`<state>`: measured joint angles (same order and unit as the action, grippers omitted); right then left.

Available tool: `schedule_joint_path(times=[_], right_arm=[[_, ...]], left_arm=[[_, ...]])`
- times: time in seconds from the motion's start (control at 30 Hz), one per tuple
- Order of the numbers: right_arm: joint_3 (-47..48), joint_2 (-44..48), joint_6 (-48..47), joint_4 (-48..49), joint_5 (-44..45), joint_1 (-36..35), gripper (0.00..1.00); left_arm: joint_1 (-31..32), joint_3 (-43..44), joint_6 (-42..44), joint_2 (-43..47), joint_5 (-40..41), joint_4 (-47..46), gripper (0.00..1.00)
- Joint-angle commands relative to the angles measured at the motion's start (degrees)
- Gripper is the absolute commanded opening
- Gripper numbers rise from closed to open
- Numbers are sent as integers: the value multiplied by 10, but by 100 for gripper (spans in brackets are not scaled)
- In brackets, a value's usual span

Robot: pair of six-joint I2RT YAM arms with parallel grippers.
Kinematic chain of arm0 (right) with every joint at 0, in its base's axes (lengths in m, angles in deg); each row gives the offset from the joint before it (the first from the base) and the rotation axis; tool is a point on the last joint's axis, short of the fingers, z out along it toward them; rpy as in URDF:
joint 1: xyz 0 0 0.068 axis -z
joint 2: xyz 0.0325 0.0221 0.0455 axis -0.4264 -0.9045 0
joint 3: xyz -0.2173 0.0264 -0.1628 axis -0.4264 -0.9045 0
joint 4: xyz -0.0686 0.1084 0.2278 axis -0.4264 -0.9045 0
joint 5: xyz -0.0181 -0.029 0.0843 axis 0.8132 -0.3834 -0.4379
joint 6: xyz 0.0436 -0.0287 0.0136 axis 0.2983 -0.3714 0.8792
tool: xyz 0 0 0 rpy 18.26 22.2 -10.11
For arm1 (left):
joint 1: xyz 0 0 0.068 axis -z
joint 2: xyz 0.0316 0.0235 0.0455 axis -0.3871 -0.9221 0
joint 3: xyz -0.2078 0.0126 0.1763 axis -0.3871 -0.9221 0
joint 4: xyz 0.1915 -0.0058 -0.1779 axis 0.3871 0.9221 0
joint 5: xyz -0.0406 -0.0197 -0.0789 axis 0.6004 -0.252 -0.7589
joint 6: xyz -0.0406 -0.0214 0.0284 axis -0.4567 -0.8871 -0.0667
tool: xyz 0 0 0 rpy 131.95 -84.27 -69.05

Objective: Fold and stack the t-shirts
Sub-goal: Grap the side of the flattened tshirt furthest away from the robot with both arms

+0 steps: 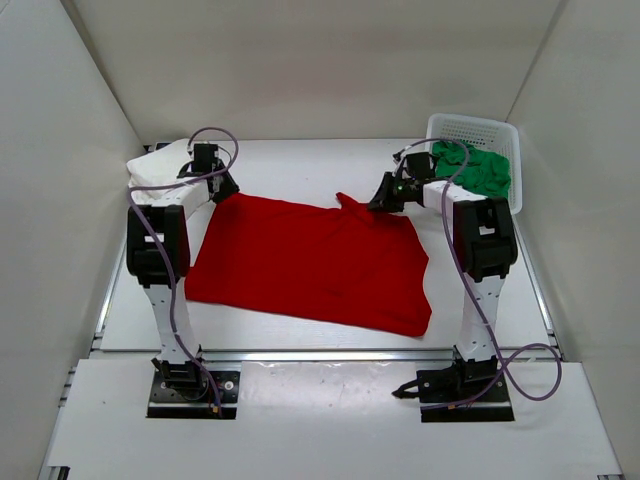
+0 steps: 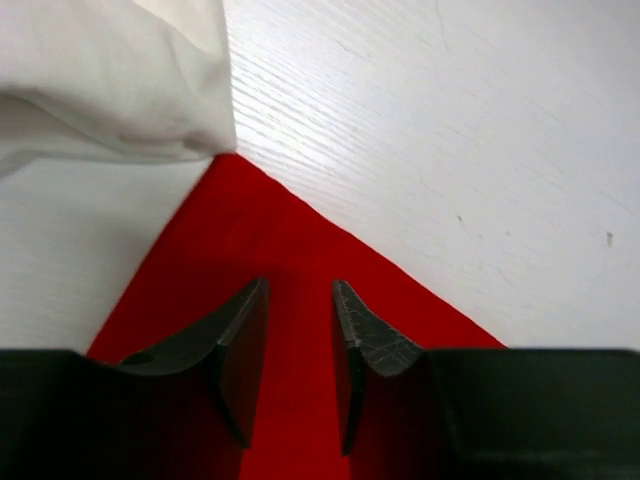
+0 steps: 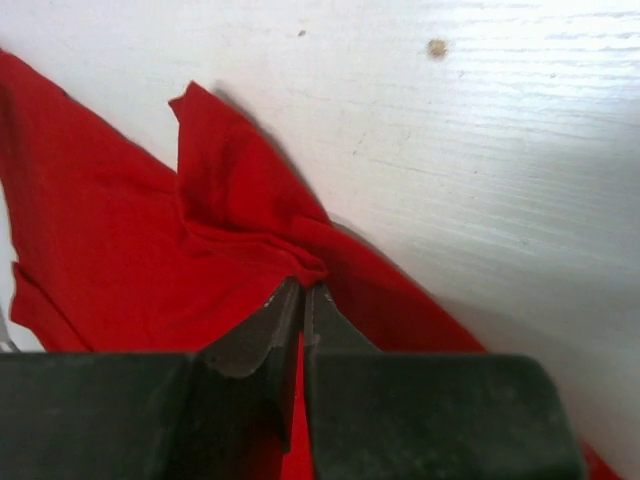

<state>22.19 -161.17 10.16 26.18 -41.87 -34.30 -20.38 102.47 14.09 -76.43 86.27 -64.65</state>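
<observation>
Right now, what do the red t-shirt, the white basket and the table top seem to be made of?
The red t-shirt looks like soft, matte cloth: it wrinkles and bunches. The basket seems to be white moulded plastic, given its regular rows of holes. The table looks like white painted wood or laminate: faint grain lines show.

The table (image 1: 320,170) bears a red t-shirt (image 1: 310,265), an off-white t-shirt (image 1: 145,170) and a basket (image 1: 470,122).

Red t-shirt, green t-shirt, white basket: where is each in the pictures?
red t-shirt (image 1: 310,265): top external view, middle of the spread cloth.
green t-shirt (image 1: 487,172): top external view, middle of the bunched cloth.
white basket (image 1: 472,127): top external view, far perforated wall.
</observation>
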Motion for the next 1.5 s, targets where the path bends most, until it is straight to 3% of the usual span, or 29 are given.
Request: schedule_joint_path(times=[0.0, 0.47, 0.7, 0.8, 1.0, 1.27, 1.47], right_arm=[[-6, 19, 28, 50, -27, 16, 0], [-27, 93, -5, 35, -19, 25, 0], [-40, 113, -8, 40, -21, 23, 0], [-51, 125, -7, 47, -21, 28, 0], [-47, 141, -5, 48, -27, 38, 0], [-58, 151, -1, 55, -32, 33, 0], [-60, 164, 9, 64, -43, 40, 0]], left_arm=[[-2, 54, 16, -20, 36, 18, 43], [-7, 229, 48, -140, 94, 130, 41], [-2, 294, 60, -173, 101, 172, 35], [-2, 294, 69, -176, 95, 175, 33], [-5, 289, 79, -166, 88, 191, 42], [0, 279, 105, -159, 102, 193, 45], [8, 325, 121, -190, 98, 230, 35]])
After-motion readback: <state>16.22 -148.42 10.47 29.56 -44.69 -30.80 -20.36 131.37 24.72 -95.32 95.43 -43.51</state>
